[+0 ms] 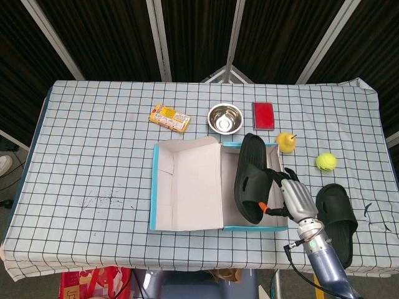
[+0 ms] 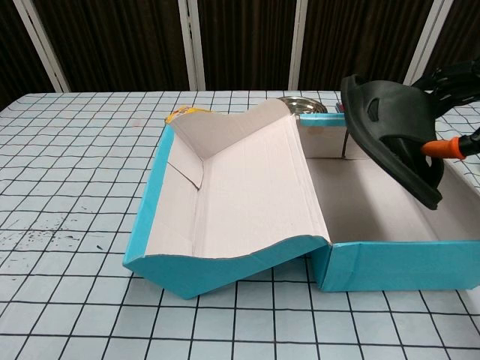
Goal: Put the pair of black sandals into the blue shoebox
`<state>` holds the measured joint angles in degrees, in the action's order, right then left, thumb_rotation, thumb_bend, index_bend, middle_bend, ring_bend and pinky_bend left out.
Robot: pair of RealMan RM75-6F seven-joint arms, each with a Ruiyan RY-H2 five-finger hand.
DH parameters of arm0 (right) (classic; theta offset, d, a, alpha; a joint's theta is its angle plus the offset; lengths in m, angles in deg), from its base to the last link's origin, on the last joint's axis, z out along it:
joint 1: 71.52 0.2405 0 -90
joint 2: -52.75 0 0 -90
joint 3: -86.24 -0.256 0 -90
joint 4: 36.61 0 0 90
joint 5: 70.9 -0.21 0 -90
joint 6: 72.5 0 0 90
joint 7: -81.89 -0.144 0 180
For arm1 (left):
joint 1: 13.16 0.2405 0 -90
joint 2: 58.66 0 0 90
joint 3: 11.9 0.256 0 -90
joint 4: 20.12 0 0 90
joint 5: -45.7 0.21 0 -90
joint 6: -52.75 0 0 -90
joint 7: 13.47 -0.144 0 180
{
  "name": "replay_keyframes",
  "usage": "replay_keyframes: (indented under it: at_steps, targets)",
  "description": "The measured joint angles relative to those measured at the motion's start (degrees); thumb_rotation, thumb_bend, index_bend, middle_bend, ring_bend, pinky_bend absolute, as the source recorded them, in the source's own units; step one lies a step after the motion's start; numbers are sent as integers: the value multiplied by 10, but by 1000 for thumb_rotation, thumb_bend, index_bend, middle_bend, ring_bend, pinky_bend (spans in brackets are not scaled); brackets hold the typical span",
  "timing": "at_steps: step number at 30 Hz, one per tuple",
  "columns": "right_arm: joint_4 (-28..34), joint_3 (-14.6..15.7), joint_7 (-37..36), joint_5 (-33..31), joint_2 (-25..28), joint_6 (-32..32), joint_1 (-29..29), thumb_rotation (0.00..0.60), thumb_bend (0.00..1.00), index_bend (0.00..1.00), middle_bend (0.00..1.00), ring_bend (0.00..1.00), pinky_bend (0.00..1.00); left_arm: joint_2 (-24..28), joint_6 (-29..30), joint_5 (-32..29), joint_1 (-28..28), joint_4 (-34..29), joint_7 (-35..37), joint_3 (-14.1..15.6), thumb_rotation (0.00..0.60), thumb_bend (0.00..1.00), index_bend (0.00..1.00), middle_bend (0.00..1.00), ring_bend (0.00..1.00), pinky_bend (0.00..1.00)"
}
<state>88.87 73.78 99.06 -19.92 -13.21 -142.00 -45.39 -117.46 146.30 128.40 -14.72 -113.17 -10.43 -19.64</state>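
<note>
The blue shoebox (image 1: 154,187) (image 2: 390,262) lies open at the table's middle, its lid folded out to the left. My right hand (image 1: 293,198) (image 2: 454,112) holds one black sandal (image 1: 250,177) (image 2: 390,127), tilted on its edge, over the box's right half. The second black sandal (image 1: 336,218) lies flat on the cloth to the right of the box, near the front edge. My left hand shows in neither view.
Behind the box stand a steel bowl (image 1: 225,118), a red flat box (image 1: 263,115) and a yellow snack packet (image 1: 170,117). A yellow pear (image 1: 286,142) and a tennis ball (image 1: 325,162) lie right of the box's far corner.
</note>
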Motion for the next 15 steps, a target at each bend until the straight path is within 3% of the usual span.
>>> replay_keyframes:
  at_steps: [9, 15]
  targets:
    - [-9, 15, 12, -11, -19, -11, 4, 600, 446, 657, 516, 238, 0, 0, 0, -3, 0, 3, 2, -2, 600, 503, 159, 33, 0, 117]
    - [18, 15, 13, -30, 6, 3, 9, 600, 449, 657, 517, 239, 0, -1, -4, -2, -1, 3, -1, -1, 600, 503, 159, 33, 0, 117]
